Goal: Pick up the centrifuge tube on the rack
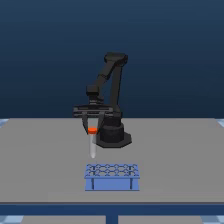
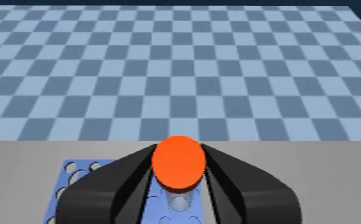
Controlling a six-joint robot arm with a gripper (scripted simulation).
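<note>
Now jaws (image 1: pixel 92 129) clamped on centrifuge tube (image 1: pixel 92 142) (orange cap up), hanging above rack (image 1: pixel 112 177), clear of holes.

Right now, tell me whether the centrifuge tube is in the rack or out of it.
Out. The centrifuge tube hangs upright from the gripper, its tip clear above the rack.

One tube (image 1: pixel 92 144) (orange cap), one blue rack (image 1: pixel 111 176), one black robot arm (image 1: pixel 111 90), one gray table (image 1: pixel 45 160).
</note>
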